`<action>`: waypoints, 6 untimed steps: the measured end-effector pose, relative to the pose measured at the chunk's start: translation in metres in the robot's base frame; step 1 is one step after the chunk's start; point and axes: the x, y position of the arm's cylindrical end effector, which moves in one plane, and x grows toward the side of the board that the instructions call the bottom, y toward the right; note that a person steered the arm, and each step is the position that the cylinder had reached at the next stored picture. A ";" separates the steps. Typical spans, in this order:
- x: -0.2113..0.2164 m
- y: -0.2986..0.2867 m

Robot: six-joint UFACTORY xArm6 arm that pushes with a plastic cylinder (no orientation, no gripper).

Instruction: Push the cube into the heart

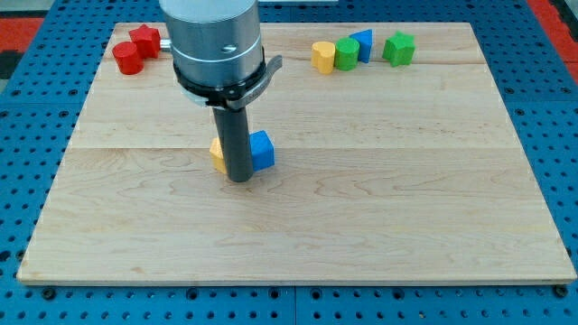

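Observation:
A blue cube (262,150) sits near the middle of the wooden board (379,208). My tip (238,178) stands just in front of it, toward the view's bottom left, touching or nearly touching it. A yellow block (218,153) is partly hidden behind the rod on its left; its shape cannot be made out. A yellow heart (322,56) lies at the view's top, right of centre, far from the cube.
A green cylinder (346,53), a blue triangular block (363,44) and a green star-like block (398,48) sit right of the heart. A red star (144,38) and a red cylinder (127,59) sit at the top left.

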 end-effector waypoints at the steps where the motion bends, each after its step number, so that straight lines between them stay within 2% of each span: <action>1: -0.044 0.019; 2: -0.060 0.068; 4: -0.168 0.103; 5: -0.104 0.101; 6: -0.003 0.061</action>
